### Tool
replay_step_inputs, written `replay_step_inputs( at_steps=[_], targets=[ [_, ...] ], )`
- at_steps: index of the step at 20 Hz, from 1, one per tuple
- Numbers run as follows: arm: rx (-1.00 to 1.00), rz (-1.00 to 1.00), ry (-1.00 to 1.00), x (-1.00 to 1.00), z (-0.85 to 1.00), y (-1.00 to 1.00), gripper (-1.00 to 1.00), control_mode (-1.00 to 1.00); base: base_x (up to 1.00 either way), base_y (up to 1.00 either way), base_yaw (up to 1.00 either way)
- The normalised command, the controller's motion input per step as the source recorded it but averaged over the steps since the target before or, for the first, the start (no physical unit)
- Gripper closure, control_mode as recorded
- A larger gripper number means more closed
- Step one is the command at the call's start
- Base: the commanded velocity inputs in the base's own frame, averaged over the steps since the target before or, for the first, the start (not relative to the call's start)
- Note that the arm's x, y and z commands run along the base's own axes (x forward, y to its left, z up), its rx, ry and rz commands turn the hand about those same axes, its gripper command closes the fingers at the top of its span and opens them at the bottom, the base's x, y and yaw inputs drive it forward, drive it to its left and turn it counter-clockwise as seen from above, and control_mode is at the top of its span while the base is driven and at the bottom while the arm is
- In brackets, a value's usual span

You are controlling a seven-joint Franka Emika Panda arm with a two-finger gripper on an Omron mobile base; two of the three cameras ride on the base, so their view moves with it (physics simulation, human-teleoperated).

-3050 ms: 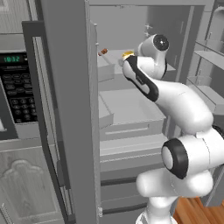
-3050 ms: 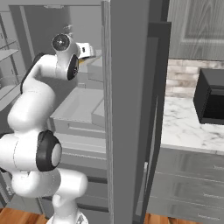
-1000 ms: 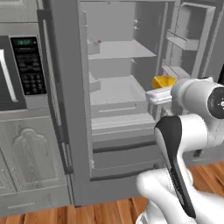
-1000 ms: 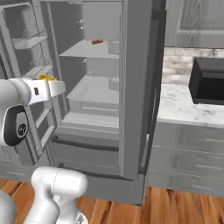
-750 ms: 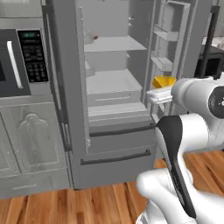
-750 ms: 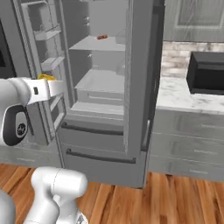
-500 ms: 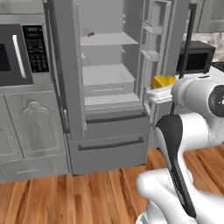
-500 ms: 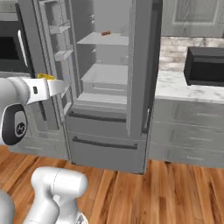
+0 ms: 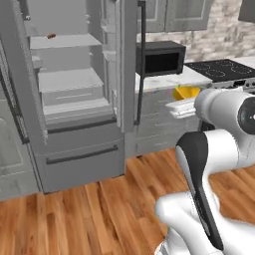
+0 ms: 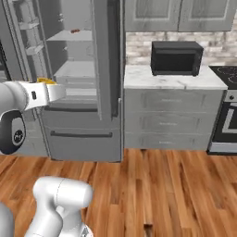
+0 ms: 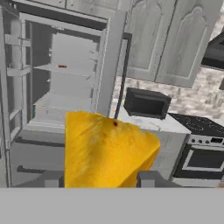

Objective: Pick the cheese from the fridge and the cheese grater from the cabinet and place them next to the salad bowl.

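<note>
My gripper (image 11: pixel 100 180) is shut on the cheese (image 11: pixel 105 148), a yellow-orange wedge that stands between the two dark fingertips (image 11: pixel 148 178). From the left base view the cheese (image 9: pixel 186 92) sits on top of the white hand, with the gripper (image 9: pixel 179 103) held level at chest height. The right base view has the cheese (image 10: pixel 46 81) and the gripper (image 10: pixel 56 89) at the far left. The fridge (image 9: pixel 79 159) stands open some way ahead, its pale shelves almost bare to the eye (image 10: pixel 78 134) (image 11: pixel 26 153). The cheese grater and the salad bowl are out of view.
A black microwave (image 9: pixel 159 57) (image 10: pixel 177 58) rests on a marble counter (image 10: pixel 166 78) right of the fridge. A stove (image 9: pixel 224 69) (image 10: pixel 227 115) follows further right. A small brown item (image 9: pixel 51 36) lies on an upper fridge shelf. Wood floor (image 10: pixel 176 185) stretches in front.
The whole picture has shifted: the base has backed away from the fridge and swung right, bringing counter, microwave and stove into view. The cheese stays in the gripper.
</note>
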Motion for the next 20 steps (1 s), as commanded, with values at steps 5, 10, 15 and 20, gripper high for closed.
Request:
replay_step_inputs(
  at_steps=[5,10,15,20],
  targets=[
    [0.0,0.0,0.0,0.0,0.0,0.0,1.0,1.0,-0.18,-0.64,-0.57],
    [0.0,0.0,0.0,0.0,0.0,0.0,1.0,1.0,-0.12,-0.43,-0.67],
    [0.0,0.0,0.0,0.0,0.0,0.0,1.0,1.0,-0.09,-0.38,-0.67],
    [0.0,0.0,0.0,0.0,0.0,0.0,1.0,1.0,-0.01,-0.29,-0.6]
  ],
)
